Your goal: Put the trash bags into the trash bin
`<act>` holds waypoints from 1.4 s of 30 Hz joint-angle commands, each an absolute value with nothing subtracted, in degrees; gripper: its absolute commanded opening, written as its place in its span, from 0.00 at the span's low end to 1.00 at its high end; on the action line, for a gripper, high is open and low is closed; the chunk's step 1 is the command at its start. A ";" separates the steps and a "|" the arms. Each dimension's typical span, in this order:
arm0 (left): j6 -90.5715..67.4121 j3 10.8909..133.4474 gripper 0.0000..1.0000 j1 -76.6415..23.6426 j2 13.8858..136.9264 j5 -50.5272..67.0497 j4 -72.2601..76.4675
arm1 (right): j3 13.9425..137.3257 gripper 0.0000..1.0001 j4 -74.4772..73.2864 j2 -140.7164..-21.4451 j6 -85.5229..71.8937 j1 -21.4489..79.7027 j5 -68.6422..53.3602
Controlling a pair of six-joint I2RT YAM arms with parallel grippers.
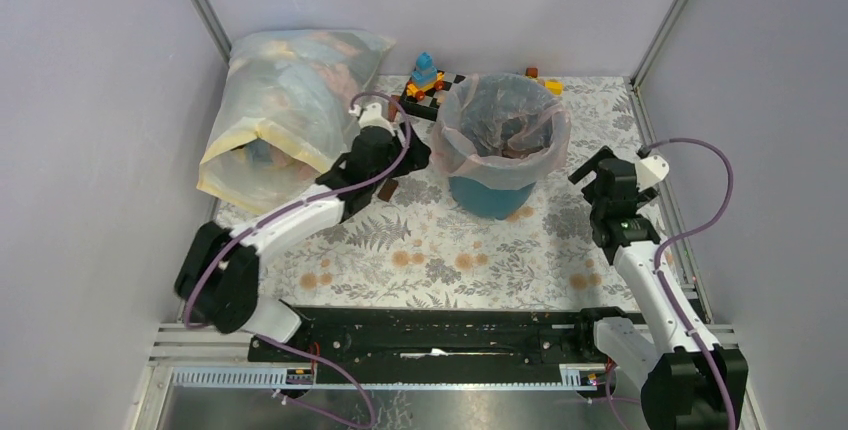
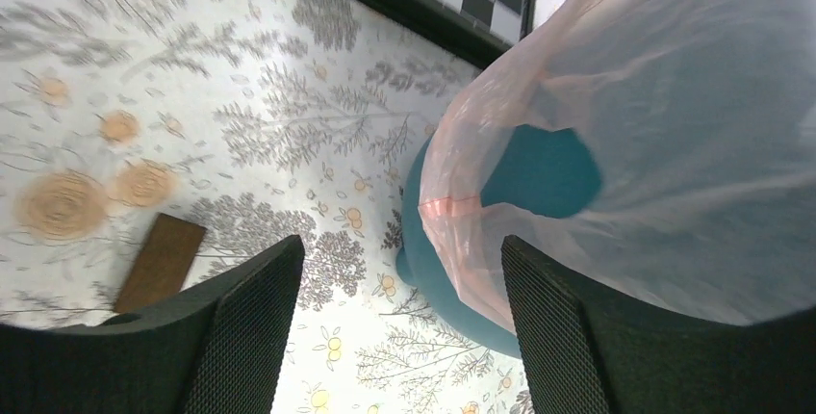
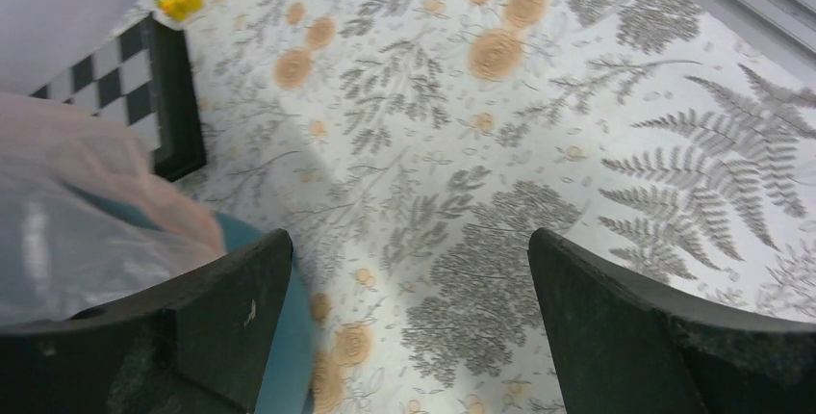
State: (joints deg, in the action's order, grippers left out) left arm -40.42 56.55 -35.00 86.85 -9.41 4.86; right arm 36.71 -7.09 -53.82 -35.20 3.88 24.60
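At the far middle of the surface (image 1: 430,250), the trash bin (image 1: 490,196) stands upright. The trash bag (image 1: 500,115) is opened inside it, pink film folded out over the rim and hanging partway down the teal wall.

Left gripper (image 2: 399,252): spread, holding nothing, just beside the bin's left flank, level with the bag's loose hem. Right gripper (image 3: 409,241): spread, empty, near the bin's right side, not touching.

Judgement: the lining step looks nearly done, and only seating and tidying remain. The overhang seems uneven and the lower wall is bare.

For your next move, check the rim all round, pinch film only, and tug down gently, since the bin may slide or tip. Mind the brown block (image 2: 162,260) lying by the left gripper.
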 commanded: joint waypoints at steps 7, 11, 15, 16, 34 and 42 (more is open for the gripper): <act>-30.67 40.88 0.83 -34.19 65.36 -18.76 9.09 | 25.64 0.96 9.39 -51.38 -31.04 4.21 34.04; -27.03 33.51 0.95 -34.19 60.70 -22.27 12.99 | 18.49 0.97 24.00 -49.07 -19.22 4.22 17.94; -21.82 30.26 0.99 -34.19 57.93 -25.64 13.98 | 14.24 0.99 31.27 -46.96 -12.86 4.19 13.85; -21.11 29.85 0.99 -34.27 57.28 -26.08 13.98 | 13.11 0.99 32.42 -47.04 -10.43 4.19 13.78; -2.74 19.98 0.99 -35.79 57.35 -33.34 29.63 | 4.67 1.00 85.83 -87.96 1.41 4.22 11.57; 1.06 16.34 0.99 -34.28 58.41 -36.77 36.03 | 14.16 1.00 68.65 -87.90 -1.54 3.98 17.28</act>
